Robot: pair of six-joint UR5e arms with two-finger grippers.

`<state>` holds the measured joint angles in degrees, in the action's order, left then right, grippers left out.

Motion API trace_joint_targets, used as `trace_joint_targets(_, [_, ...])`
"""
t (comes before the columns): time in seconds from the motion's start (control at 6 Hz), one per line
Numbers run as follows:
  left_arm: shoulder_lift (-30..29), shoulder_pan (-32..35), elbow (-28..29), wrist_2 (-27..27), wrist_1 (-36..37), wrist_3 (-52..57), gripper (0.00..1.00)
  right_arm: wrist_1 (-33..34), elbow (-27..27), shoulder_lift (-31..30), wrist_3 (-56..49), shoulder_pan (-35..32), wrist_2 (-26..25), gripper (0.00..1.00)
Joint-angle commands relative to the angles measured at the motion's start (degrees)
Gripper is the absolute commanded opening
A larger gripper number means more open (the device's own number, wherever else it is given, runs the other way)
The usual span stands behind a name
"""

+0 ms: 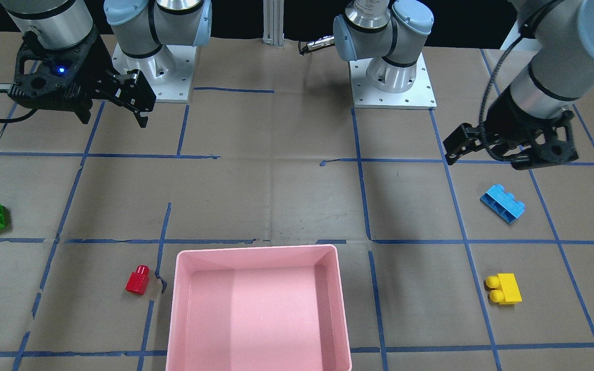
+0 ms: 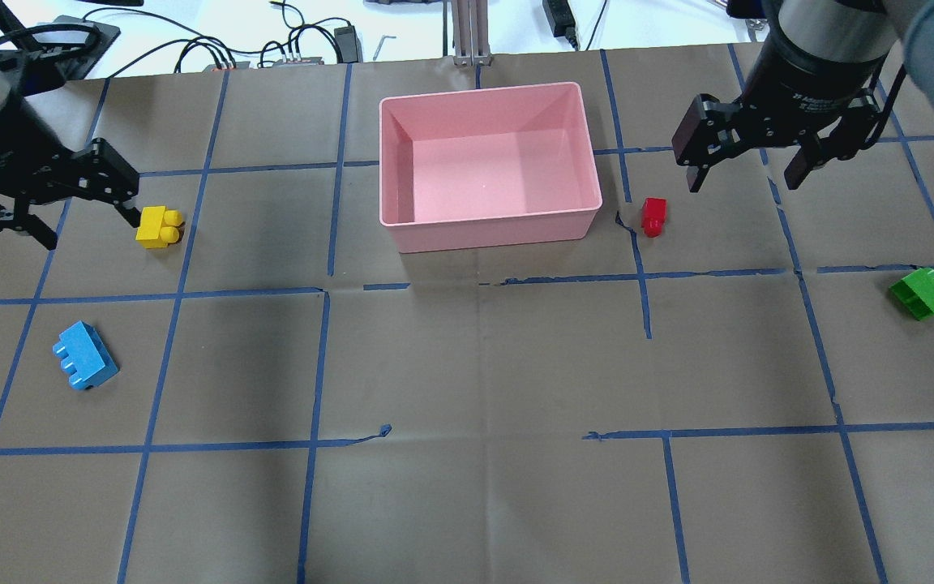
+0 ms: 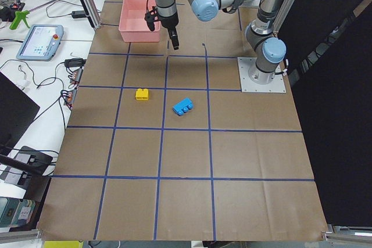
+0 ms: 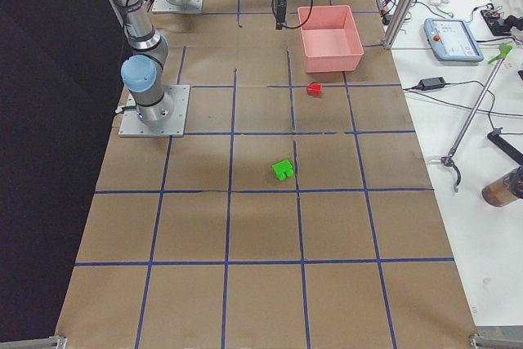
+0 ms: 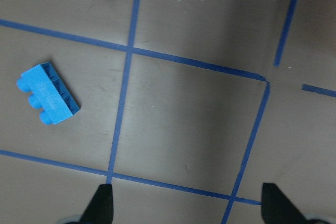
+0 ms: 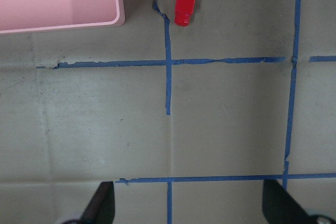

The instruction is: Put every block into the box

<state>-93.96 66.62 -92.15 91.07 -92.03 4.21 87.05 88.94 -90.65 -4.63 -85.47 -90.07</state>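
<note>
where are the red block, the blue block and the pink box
red block (image 2: 653,216): overhead exterior view, middle of its body
blue block (image 2: 84,367): overhead exterior view, middle of its upper face
pink box (image 2: 491,231): overhead exterior view, its near outer wall

Pink box: shallow, rectangular, upright, open top; all four blocks lie outside it. Red one-stud block: on its side, just beside the box on the robot's right. Green block: farther right, well apart. Yellow block: on its side, studs toward the box, robot's left. Blue three-stud block: on its side, nearer the robot than the yellow.
</note>
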Motion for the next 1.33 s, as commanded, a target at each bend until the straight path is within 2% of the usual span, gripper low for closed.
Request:
trace_joint_targets(0.0, [-1.0,-9.2,-3.7,0.2,4.5,-0.4,0.99,-0.4,0.0,0.1,-15.7,10.9,0.2,1.0])
trace_joint_targets(0.17, [-1.1,-12.9,-4.8,0.4,7.2,-1.0,0.99,-0.5,0.0,0.2,-22.8,15.8,0.2,1.0])
trace_joint_targets(0.33, [-2.2,-15.4,-5.0,2.9,6.3,-2.1,0.99,0.0,0.0,0.6,-31.8,20.0,0.2,1.0])
trace_joint_targets(0.5, [-3.4,-16.0,-5.0,11.6,5.7,-3.8,0.99,0.4,0.0,2.5,-41.8,24.2,-0.1,1.0])
trace_joint_targets(0.67, [-4.4,-16.3,-5.6,11.1,6.7,-5.1,0.99,0.9,0.0,4.5,-49.5,29.5,0.0,1.0])
trace_joint_targets(1.0, [-6.7,-16.3,-11.2,10.5,15.5,-10.9,0.99,2.9,-0.2,8.6,-68.5,38.5,-0.1,1.0])
trace_joint_targets(1.17, [-7.3,-16.3,-15.2,4.4,20.4,-11.8,0.99,7.8,-0.1,12.0,-72.7,41.1,-0.4,1.0])
